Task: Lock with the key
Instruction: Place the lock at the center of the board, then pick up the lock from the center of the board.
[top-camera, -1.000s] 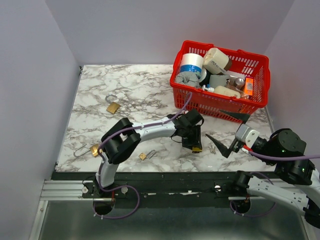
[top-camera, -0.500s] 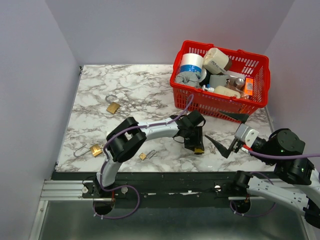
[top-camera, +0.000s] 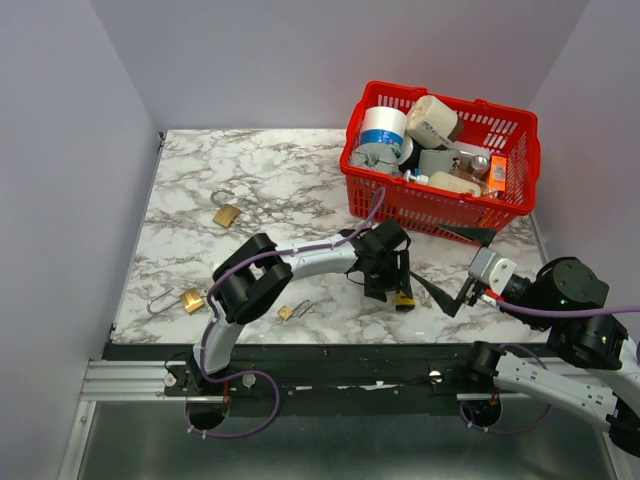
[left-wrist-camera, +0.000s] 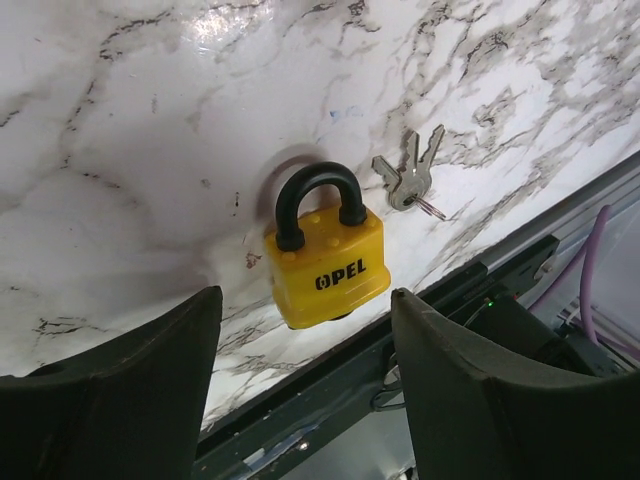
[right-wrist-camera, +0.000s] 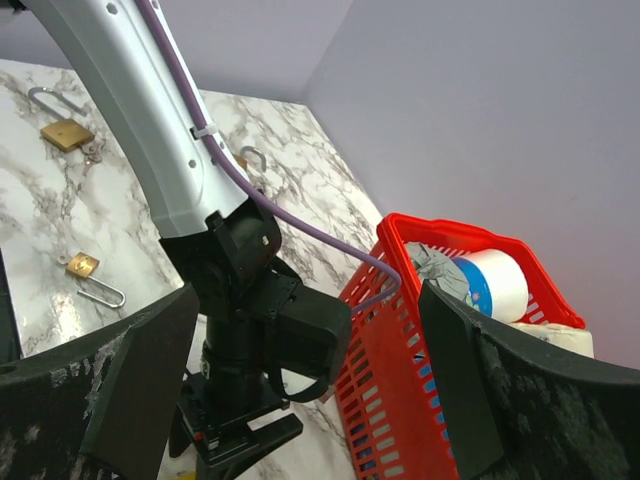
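Now, left gripper (left-wrist-camera: 305, 296): jaws apart astride loose padlock (left-wrist-camera: 325, 270)
keys (left-wrist-camera: 408, 180): beside padlock, counter (left-wrist-camera: 120, 150) front edge
right gripper (right-wrist-camera: 308, 290): jaws wide, empty

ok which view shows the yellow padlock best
Left wrist: the yellow padlock lies centred and unobstructed, logo readable. Top external shows only a yellow sliver under the left arm; in right wrist that arm mostly hides it.

Front of yellow padlock (left-wrist-camera: 325, 275) reads "OPEL". Black capitals, single line, low on the body.
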